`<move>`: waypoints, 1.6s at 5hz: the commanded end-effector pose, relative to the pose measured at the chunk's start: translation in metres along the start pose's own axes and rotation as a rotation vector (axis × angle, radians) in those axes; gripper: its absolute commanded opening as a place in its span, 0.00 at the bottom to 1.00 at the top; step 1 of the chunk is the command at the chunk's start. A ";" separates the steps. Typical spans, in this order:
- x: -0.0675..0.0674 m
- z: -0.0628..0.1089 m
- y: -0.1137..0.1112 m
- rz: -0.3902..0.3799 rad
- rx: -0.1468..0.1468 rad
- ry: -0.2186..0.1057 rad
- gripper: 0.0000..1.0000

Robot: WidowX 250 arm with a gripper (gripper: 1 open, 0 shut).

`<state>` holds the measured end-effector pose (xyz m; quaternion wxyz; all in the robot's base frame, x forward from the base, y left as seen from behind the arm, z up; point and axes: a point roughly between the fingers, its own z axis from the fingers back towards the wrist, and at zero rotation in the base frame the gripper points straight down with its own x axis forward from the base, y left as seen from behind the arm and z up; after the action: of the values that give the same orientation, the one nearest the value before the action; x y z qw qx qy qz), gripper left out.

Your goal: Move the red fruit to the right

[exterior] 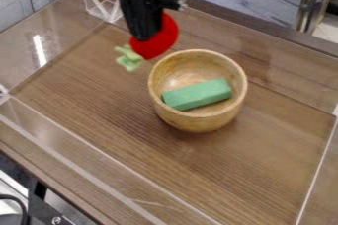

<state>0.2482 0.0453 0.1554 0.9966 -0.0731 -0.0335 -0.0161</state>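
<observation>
The red fruit (157,36) is seen held off the tabletop, up and to the left of the wooden bowl (199,118), just outside the bowl's upper-left rim. It is pinched between the dark fingers of the gripper (148,34), which is pointed straight down and is pressed together on the fruit's upper part. The fruit's light-green leafy stem piece (129,58) is seen hanging from its lower left side, further out from the bowl than the red body, clear of the rim and above the wood surface.

Camera view, 1 view only: the wooden bowl is recorded standing upright on the brown wood-grain tabletop (119,160), near the middle of the frame. Inside the bowl 1 green rectangular block (199,95) is noted, lying flat on the bowl's floor and slightly tilted, its right end higher in the frame. No contact between the fruit and the bowl is observed.

A clear plastic wall (27,120) is seen bordering the tabletop to the left of and below the bowl. A small clear plastic stand (95,5) is recorded well to the upper left of the bowl, behind the gripper. The gripper's black body is cut off by the top edge of the frame above the bowl's left side.
</observation>
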 end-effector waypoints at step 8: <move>0.050 -0.042 0.031 -0.056 0.049 -0.087 0.00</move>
<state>0.2964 0.0648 0.0976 0.9962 -0.0581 -0.0509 -0.0407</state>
